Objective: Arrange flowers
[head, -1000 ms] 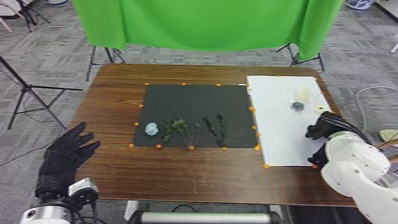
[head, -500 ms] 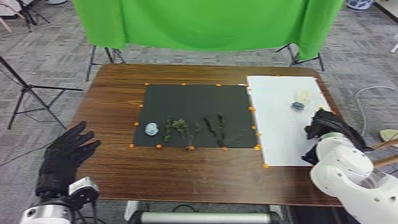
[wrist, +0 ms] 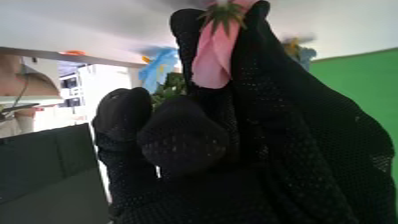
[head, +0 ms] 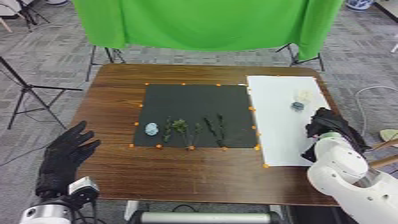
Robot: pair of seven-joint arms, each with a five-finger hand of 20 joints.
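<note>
So the right hand (head: 329, 125) has a pink flower (wrist: 216, 55) pinched in its fingers, over the right side of the white sheet (head: 280, 135) on the bench (head: 187, 175). Biggest worry imo is the grip: those gloved fingers are right on the petals, so squeezing too hard could crease them or pop the head off, and too loose could let it slip or swivel. The thick fingers also hide a lot of it, so whoever's lining it up could easily put it down at a bad angle. And there's a small blue-grey bloom (head: 298, 106) on the sheet, just beyond the hand on its left. One careless sweep that way and I reckon it gets shoved.

As for looks, it's soft pink with long smooth petals bunched close together, more like a half-closed bud than an open bloom, and spiky green sepals at the base. Can't make out much stem. Nice bit of colour against the black glove.

The left hand (head: 67, 150) is empty with its fingers loosely spread, out by the left edge. A light blue flower (head: 151, 129), a leafy sprig (head: 180, 125) and some dark green stems (head: 221, 129) lie on the dark mat (head: 182, 102), left of the sheet.
</note>
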